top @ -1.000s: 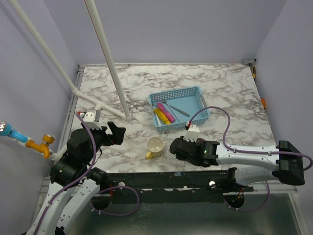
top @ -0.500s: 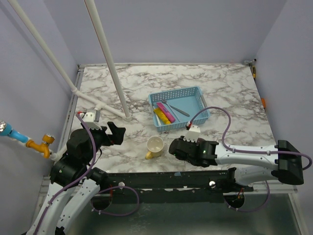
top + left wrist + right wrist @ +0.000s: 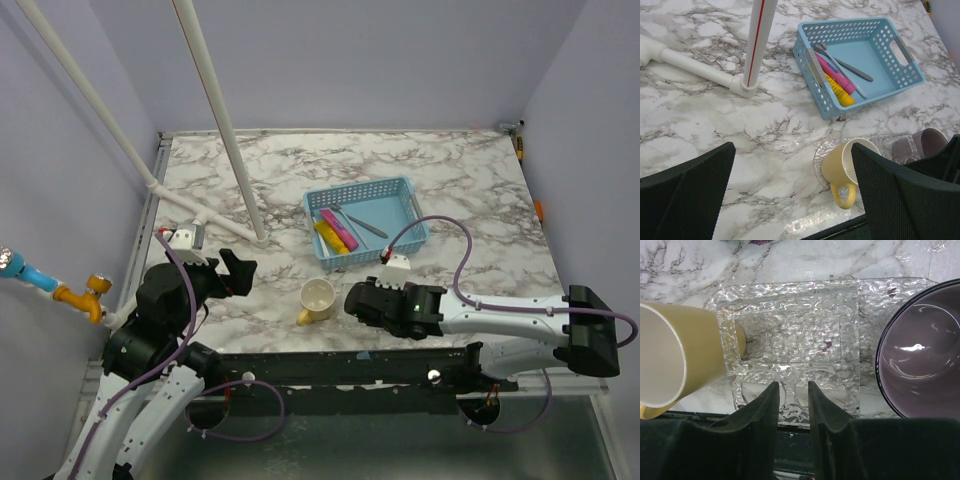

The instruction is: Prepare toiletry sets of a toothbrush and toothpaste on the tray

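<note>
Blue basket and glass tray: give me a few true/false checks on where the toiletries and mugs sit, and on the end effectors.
1. Pink tube and yellow tube lie in the blue basket. True.
2. The yellow mug stands on the glass tray. True.
3. A brush lies on the tray. False: grey brush and pale blue brush are both in the basket.
4. The left end effector grips the pink tube. False: it is open, empty, away from the basket.
5. The purple mug is in the basket. False: it is on the tray.
</note>
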Motion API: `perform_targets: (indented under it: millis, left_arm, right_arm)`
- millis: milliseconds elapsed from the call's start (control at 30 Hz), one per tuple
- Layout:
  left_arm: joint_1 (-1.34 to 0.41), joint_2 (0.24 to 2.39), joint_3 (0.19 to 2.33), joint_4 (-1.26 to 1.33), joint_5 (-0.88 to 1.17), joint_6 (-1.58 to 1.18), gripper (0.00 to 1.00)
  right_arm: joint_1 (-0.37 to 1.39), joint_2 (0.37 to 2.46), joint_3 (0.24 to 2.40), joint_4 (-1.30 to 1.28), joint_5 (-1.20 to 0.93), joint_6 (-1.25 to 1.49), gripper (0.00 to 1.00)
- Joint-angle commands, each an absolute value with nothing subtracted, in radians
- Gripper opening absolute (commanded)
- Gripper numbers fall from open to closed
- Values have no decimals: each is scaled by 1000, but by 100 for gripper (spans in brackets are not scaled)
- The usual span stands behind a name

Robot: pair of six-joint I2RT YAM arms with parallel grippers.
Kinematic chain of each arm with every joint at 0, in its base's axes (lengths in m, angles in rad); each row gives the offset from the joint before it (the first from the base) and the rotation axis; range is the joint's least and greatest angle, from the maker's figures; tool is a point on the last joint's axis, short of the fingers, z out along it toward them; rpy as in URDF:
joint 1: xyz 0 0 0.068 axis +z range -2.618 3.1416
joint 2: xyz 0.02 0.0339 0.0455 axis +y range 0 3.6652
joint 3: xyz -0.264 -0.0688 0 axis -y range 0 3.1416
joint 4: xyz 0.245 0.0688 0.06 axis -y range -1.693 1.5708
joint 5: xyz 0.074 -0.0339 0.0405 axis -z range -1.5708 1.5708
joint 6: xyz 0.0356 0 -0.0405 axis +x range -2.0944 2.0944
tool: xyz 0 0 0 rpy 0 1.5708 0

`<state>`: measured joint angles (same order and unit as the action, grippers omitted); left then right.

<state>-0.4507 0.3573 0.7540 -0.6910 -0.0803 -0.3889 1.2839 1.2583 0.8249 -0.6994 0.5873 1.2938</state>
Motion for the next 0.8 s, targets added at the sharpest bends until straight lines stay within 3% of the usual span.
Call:
perform_targets:
  millis: [0, 367, 767]
  left_arm:
    - [-445, 354, 752, -706, -97, -394, 99]
    - [-445, 353, 752, -706, -98, -394, 99]
    - [-443, 366, 752, -709, -115, -394, 99]
  right_arm:
    - [1292, 1265, 872, -752, 644, 1306, 33]
    - [1300, 1256, 1021, -873, 691, 1266, 34]
    - [1250, 1433, 1328, -944, 768, 980, 43]
